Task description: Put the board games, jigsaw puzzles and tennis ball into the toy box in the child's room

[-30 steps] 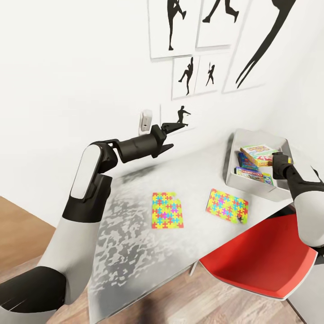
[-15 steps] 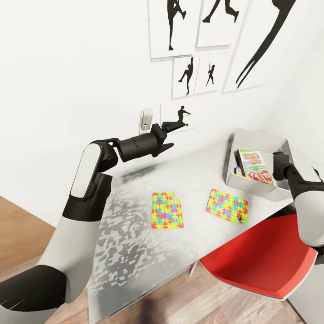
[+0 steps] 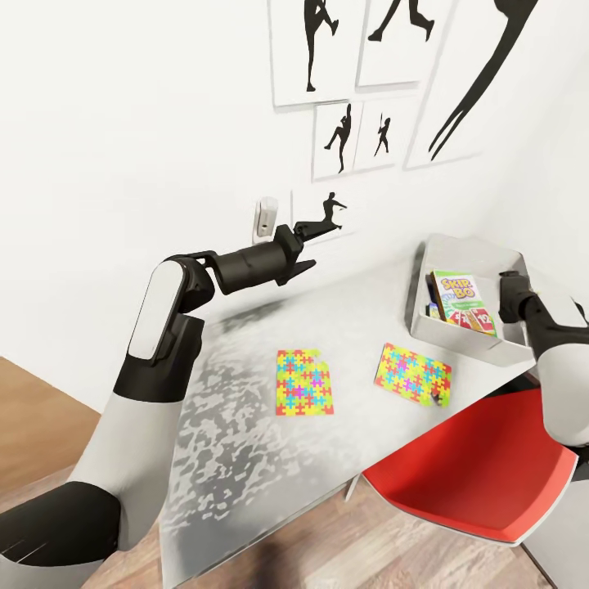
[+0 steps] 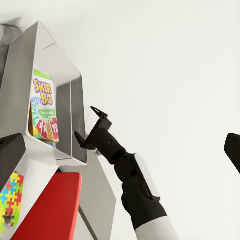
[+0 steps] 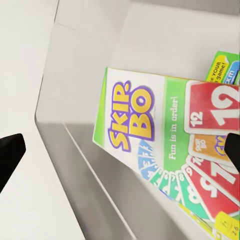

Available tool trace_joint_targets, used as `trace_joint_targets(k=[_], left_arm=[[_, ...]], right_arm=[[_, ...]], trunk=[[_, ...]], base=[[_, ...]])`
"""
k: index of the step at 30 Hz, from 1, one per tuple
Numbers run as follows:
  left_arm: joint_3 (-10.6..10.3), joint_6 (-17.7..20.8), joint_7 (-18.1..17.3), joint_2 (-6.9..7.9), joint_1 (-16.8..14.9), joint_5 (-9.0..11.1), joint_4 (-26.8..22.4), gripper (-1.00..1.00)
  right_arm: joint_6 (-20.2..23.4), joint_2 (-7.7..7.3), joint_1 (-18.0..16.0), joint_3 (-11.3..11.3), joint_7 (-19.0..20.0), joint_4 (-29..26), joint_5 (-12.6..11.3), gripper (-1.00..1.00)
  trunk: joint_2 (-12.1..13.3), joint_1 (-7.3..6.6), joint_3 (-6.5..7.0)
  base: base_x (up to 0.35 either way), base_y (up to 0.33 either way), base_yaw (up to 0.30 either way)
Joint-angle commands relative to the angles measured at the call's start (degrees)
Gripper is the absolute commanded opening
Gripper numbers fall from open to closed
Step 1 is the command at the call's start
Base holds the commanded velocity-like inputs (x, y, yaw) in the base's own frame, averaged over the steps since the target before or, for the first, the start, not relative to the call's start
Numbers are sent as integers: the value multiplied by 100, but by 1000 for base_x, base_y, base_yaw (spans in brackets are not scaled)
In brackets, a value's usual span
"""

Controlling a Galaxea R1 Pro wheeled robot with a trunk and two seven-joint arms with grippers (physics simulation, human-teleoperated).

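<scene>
The toy box (image 3: 466,327) sits at the far end of the table (image 3: 245,425), close to the white wall, and everything else can be placed from it. Inside it the Skip-Bo box (image 3: 464,301) lies face up on top, tilted against the near wall of the bin, with the edge of a blue game box (image 3: 431,309) peeping out from beneath it. In the right wrist view the Skip-Bo box (image 5: 170,145) shows plainly, and a corner of another green-printed box (image 5: 223,67) pokes out past it, deeper in the bin.

The right gripper (image 4: 91,129) hangs just over the toy box's outer rim, its two fingers spread apart with nothing between them; the left wrist view shows this clearly, and in the right wrist view both dark fingertips (image 5: 10,152) stand wide on either side of the Skip-Bo box without touching it.

On the table top, just short of the toy box, lies one jigsaw puzzle (image 3: 412,374), flat; the second jigsaw puzzle (image 3: 304,382) lies flat farther from the box along the table. A red chair (image 3: 483,462) is tucked under the table edge beside the toy box.

The left gripper (image 3: 315,228) is held up in the air well away from the toy box, near the wall below the silhouette prints (image 3: 352,135), jaws parted and empty.
</scene>
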Motion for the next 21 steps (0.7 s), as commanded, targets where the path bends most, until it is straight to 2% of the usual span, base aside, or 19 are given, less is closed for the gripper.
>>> trace_joint_targets(k=[1,5,11,13,16,18,19,20,21], left_arm=[[3,7,60,-2,-5,60,-3,100],[5,7,60,0,-5,60,-3,100],[9,5,60,2,7,58,-1,100],[10,5,60,7,35,54,1,100],[11,5,60,12,57,50,2,100],[11,5,62,21,131,37,5,100],[11,5,62,21,131,37,5,100],[10,5,63,25,181,24,7,100],[10,5,63,25,181,24,7,100]], right_arm=[[25,1,-4,-19,-32,-12,-28,100],[96,-1,-1,-11,-61,-196,-8,100],[555,-26,26,7,-111,-538,28,100],[980,-82,42,15,-201,-750,79,100],[1230,-120,48,18,-273,-870,113,100],[1797,-210,64,20,-434,-1136,170,100],[1797,-210,64,20,-434,-1136,170,100],[2107,-263,76,19,-501,-1277,193,100],[2107,-263,76,19,-501,-1277,193,100]], trunk=[[-10,3,-10],[-10,3,-10],[-10,3,-10],[-10,3,-10],[-10,3,-10],[-10,3,-10],[-10,3,-10],[-10,3,-10],[-10,3,-10]], base=[[0,0,0],[0,0,0],[0,0,0],[0,0,0],[0,0,0],[0,0,0],[0,0,0],[0,0,0],[0,0,0]])
